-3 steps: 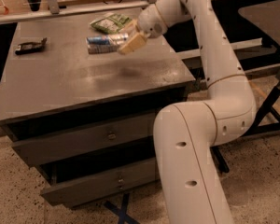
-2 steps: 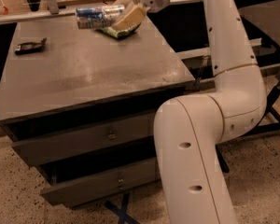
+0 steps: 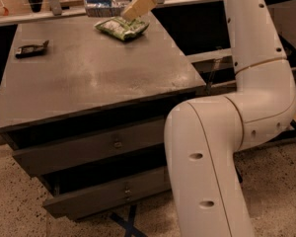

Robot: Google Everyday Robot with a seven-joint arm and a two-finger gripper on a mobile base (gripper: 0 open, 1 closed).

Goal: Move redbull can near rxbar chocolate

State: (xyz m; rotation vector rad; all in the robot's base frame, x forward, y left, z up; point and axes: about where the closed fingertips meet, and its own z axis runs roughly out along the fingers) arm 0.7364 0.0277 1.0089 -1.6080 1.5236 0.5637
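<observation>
The redbull can [image 3: 104,5] is held sideways in the air above the back edge of the dark table [image 3: 93,78]. My gripper [image 3: 133,6] is shut on the can's right end, high at the top of the camera view. The rxbar chocolate [image 3: 32,49] lies flat near the table's far left edge, well to the left of and below the can. My white arm [image 3: 256,73] rises on the right.
A green crinkled snack bag [image 3: 122,27] lies on the table just below the gripper. The table has two drawers [image 3: 103,147] in front. A shelf rail [image 3: 39,15] runs behind the table.
The gripper has lifted the can higher, above the green bag.
</observation>
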